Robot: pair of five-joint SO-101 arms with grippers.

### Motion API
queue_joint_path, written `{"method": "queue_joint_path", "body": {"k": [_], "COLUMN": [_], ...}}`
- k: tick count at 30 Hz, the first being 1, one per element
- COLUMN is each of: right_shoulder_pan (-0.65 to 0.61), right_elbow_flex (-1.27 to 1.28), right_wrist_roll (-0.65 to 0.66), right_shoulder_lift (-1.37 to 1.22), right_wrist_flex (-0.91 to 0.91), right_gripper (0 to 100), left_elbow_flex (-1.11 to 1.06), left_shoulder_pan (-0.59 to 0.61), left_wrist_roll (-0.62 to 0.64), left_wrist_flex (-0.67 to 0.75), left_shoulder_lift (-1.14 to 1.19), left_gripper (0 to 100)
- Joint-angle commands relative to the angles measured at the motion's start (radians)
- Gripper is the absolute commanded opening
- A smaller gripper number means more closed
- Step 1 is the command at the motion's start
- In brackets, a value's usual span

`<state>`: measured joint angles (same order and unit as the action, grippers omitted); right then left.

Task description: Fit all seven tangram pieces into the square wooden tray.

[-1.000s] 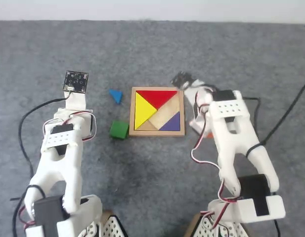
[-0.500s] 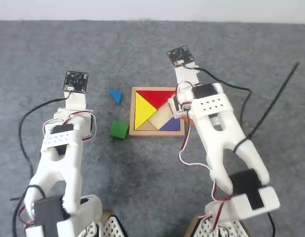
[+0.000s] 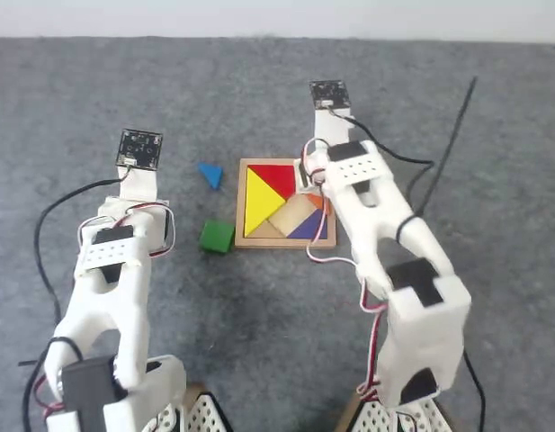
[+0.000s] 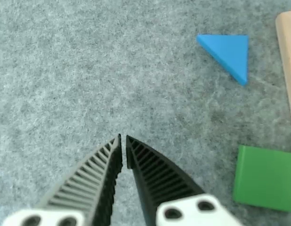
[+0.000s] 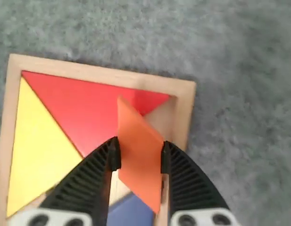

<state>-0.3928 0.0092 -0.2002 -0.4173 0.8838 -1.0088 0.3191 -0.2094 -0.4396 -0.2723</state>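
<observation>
The square wooden tray (image 3: 286,242) lies mid-table and holds a red triangle (image 3: 281,176), a yellow triangle (image 3: 258,200) and a purple piece (image 3: 310,225). My right gripper (image 5: 138,153) hangs over the tray's right side, shut on an orange parallelogram (image 5: 139,157), whose orange edge (image 3: 323,202) peeks out beside the arm in the high view. A blue triangle (image 3: 210,173) and a green square (image 3: 217,238) lie on the carpet left of the tray (image 4: 286,56). My left gripper (image 4: 123,140) is shut and holds nothing, on bare carpet short of the blue triangle (image 4: 226,51) and green square (image 4: 265,178).
Grey carpet covers the whole table. The left arm (image 3: 111,270) stands at the left, and the right arm (image 3: 385,243) reaches in from the front right over the tray's right edge. Cables trail beside both arms. Open carpet lies behind the tray.
The right arm has swung left from the carpet right of the tray to above the tray's right side, carrying the orange piece. The left arm has stayed still.
</observation>
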Motion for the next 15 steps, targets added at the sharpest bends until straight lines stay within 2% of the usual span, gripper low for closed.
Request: {"method": "queue_joint_path", "body": {"k": [1, 6, 8, 15], "right_shoulder_pan": [-0.018, -0.019, -0.024, -0.028], "right_elbow_flex": [-0.115, -0.195, -0.195, -0.196], "right_wrist_roll": [-0.006, 0.035, 0.077, 0.080], "right_shoulder_lift": [-0.033, -0.062, -0.062, -0.054], "right_wrist_flex": [0.010, 0.101, 0.107, 0.107], "right_gripper": [2.0, 2.1, 2.1, 2.1], "left_elbow_flex": [0.058, 0.058, 0.058, 0.058], "left_shoulder_pan": [-0.002, -0.002, -0.002, -0.002], "left_wrist_roll": [-0.011, -0.011, -0.011, -0.011], "left_wrist_flex": [-0.008, -0.008, -0.008, -0.008], "left_shoulder_lift": [-0.003, -0.003, -0.003, -0.002], "left_gripper": [1, 1, 1, 1]}}
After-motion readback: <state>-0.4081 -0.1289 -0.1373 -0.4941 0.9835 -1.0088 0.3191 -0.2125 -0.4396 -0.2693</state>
